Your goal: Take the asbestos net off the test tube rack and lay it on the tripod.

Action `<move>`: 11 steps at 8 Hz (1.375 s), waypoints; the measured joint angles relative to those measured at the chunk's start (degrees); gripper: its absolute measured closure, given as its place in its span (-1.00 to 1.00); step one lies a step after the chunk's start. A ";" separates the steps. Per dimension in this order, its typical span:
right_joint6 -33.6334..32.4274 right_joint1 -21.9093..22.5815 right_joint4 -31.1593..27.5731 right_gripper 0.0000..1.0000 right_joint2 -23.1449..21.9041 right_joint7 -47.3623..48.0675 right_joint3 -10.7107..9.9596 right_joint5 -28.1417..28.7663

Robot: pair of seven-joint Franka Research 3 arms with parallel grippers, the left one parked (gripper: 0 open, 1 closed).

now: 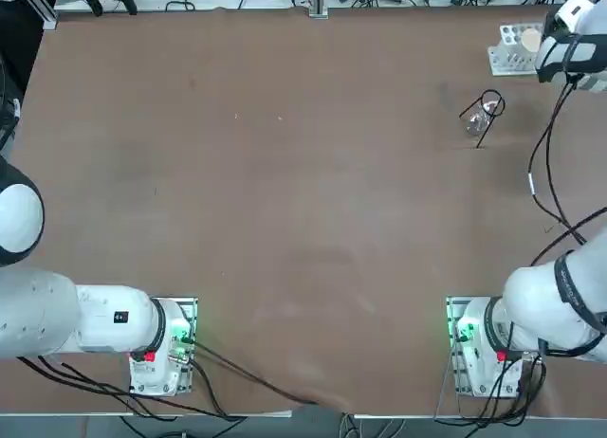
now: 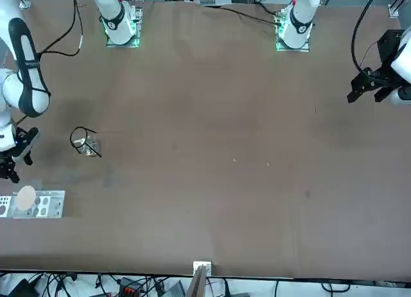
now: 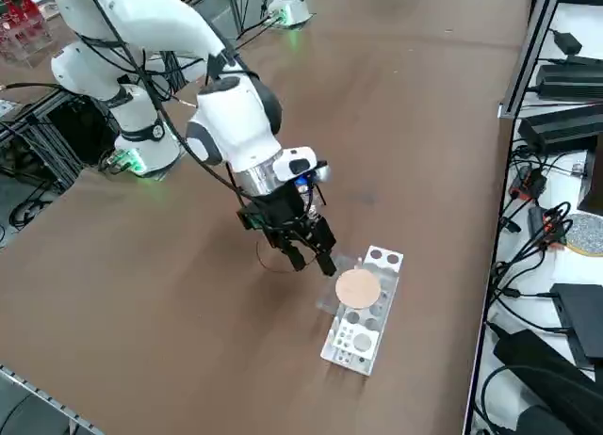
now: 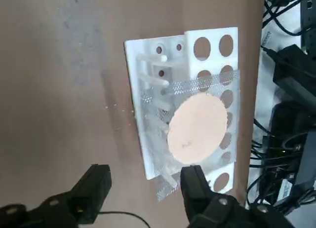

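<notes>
Brown tabletop (image 1: 285,220) fills nearly all of the top view, bare across its left and middle. Toward the upper right of that view stands the tripod (image 1: 482,116), a thin dark wire ring with two legs sticking out. Further right and higher, at the top right corner, sits the test tube rack (image 1: 513,51), white with round holes. On it lies the asbestos net (image 1: 528,42), its pale round disc showing. Partly over the rack's right end hangs the right gripper (image 1: 555,54), at the picture's right edge.

From the front view the order reverses. The right gripper (image 2: 11,162) is at the far left edge, the rack (image 2: 40,205) lies below it at lower left with the net's disc (image 2: 26,197) on top, and the tripod (image 2: 83,141) stands to their right, well apart from the rack.

Seen from the right side, the gripper (image 3: 309,251) points down at centre frame, with the tripod's ring dimly behind it. Just right of it is the rack (image 3: 366,308) with the net (image 3: 358,287) flat on its top plate.

At the wrist, the two dark fingers (image 4: 94,186) stand wide apart with nothing between them. The net (image 4: 197,127) lies on the rack (image 4: 163,50), its mesh overhanging the plate, close to one fingertip without touching it.
</notes>
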 joint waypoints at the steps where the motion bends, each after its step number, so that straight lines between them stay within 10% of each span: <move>1: 1.62 0.01 0.04 -0.74 0.97 0.00 0.39 -0.04; 8: 5.33 0.01 3.04 -0.46 5.13 -0.10 1.04 -1.30; 11: 6.55 0.01 3.69 0.00 6.28 -0.10 1.04 -2.11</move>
